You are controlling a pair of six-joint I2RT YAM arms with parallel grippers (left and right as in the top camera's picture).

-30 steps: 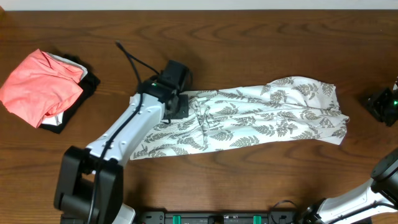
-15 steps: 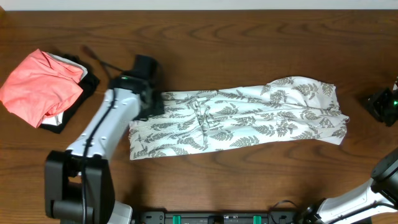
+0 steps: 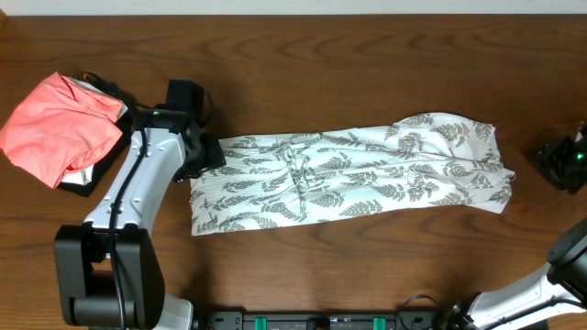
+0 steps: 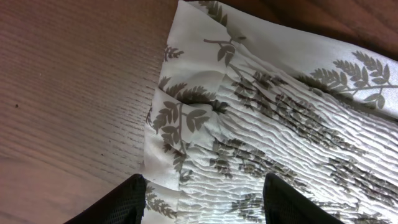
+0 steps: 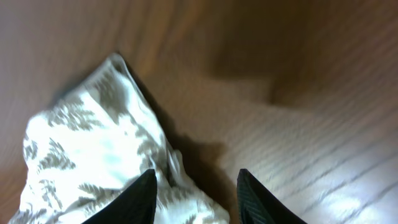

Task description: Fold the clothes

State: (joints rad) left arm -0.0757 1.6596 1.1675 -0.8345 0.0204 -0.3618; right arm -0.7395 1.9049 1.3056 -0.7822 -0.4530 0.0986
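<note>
The clothes, a long white dress [image 3: 358,174] with grey-green fern print, lie stretched left to right across the middle of the brown table. My left gripper [image 3: 204,154] hovers at the dress's left end. In the left wrist view it [image 4: 205,199] is open, its black fingers [image 4: 118,202] spread over the smocked fabric [image 4: 267,130] with nothing pinched. My right gripper [image 3: 559,163] sits off the right end, apart from the cloth. The right wrist view is blurred and shows that gripper [image 5: 194,199] open, with the dress's end [image 5: 93,149] below and to its left.
A coral-pink folded garment [image 3: 60,128] rests on a black garment [image 3: 96,174] at the far left, close to my left arm. Bare wood [image 3: 367,275] lies in front of the dress, and behind it up to the table's back edge [image 3: 293,15].
My left gripper has let go of the dress and slid left from a short way in to its left end, opening as it went. The right gripper has opened a little wider.
</note>
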